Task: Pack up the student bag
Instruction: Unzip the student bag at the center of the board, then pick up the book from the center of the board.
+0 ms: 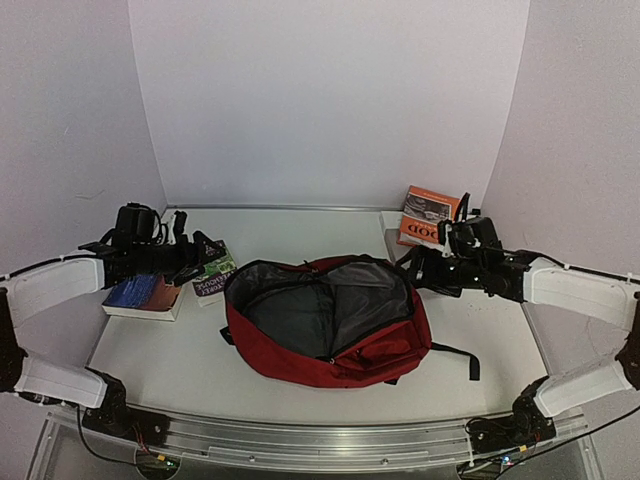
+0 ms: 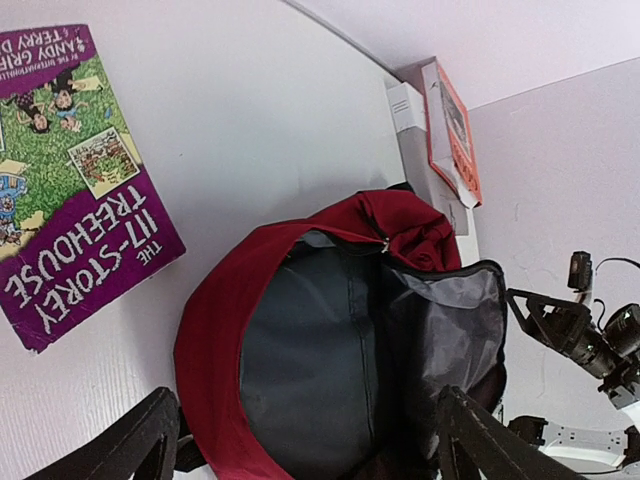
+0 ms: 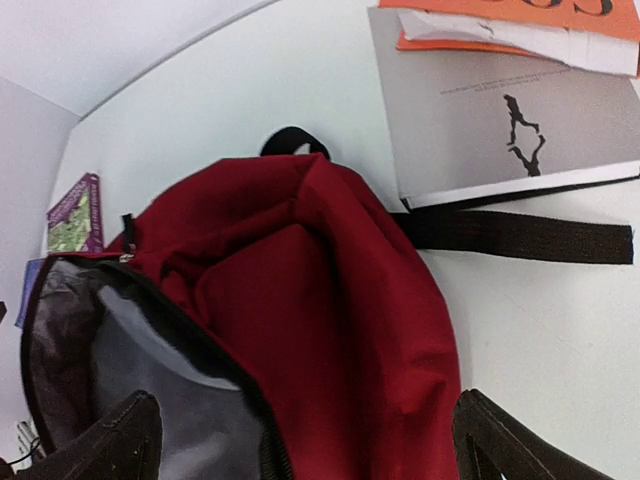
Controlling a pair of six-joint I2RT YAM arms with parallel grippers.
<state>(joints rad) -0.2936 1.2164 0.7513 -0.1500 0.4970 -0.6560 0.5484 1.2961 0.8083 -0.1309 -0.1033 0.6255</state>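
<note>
The student bag (image 1: 330, 320), dark red with grey lining, lies in the middle of the table with its main compartment unzipped and gaping. My left gripper (image 1: 205, 250) hovers just left of the bag's mouth, open and empty. In the left wrist view the open bag (image 2: 215, 340) fills the space between my wide-apart fingers (image 2: 130, 450). My right gripper (image 1: 415, 265) is at the bag's right rim, open. In the right wrist view the red top (image 3: 330, 300) of the bag lies between its fingers (image 3: 520, 450). Nothing shows inside the bag.
A purple-and-green storybook (image 1: 213, 275) and a blue book (image 1: 145, 295) lie left of the bag. An orange book (image 1: 428, 215) rests on a grey book (image 3: 480, 110) at the back right. A black strap (image 3: 520, 235) trails right of the bag.
</note>
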